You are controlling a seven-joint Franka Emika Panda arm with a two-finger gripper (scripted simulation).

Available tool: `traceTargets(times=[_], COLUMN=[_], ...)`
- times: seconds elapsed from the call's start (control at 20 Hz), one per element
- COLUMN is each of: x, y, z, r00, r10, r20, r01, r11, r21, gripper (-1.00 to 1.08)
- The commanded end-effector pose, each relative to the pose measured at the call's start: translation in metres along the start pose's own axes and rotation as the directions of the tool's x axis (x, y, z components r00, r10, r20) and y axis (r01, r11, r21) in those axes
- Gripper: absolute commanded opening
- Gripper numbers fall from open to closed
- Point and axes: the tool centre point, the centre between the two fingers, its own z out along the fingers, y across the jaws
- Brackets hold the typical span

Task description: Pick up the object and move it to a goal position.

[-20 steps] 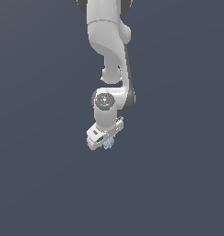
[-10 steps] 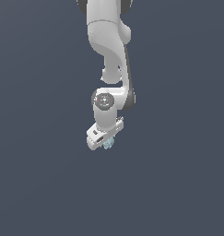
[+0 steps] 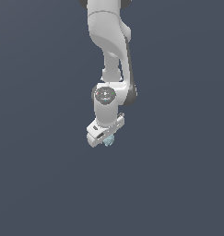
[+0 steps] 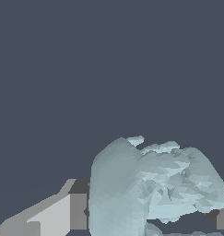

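Observation:
The object (image 3: 109,140) is a small pale blue-grey lumpy thing. In the exterior view it peeks out under the white gripper (image 3: 105,138) at the end of the arm that hangs from above. In the wrist view the object (image 4: 155,184) fills the space between the fingers (image 4: 53,216), large and bumpy. The gripper is shut on the object and holds it. Most of the object is hidden by the gripper body in the exterior view.
The white arm (image 3: 111,41) comes down from the exterior view's top edge. Around it there is only a plain dark grey-blue background, with no other objects or marker in view.

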Motion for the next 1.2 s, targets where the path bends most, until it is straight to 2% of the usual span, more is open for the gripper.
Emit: traceTargets(times=[0.0,0.35,1.15], x=[-0.001,-0.007,-0.021], y=[-0.003,-0.018,-0.062], z=[-0.013,-0.069,-0.242], r00=[1.000,1.000,1.000], r10=[0.000,-0.001,-0.002], r20=[-0.001,0.000,-0.001], r01=[0.000,0.001,0.002], r11=[1.000,1.000,1.000], r21=[-0.001,-0.001,0.001], gripper=[-1.00,-1.00,-1.00])
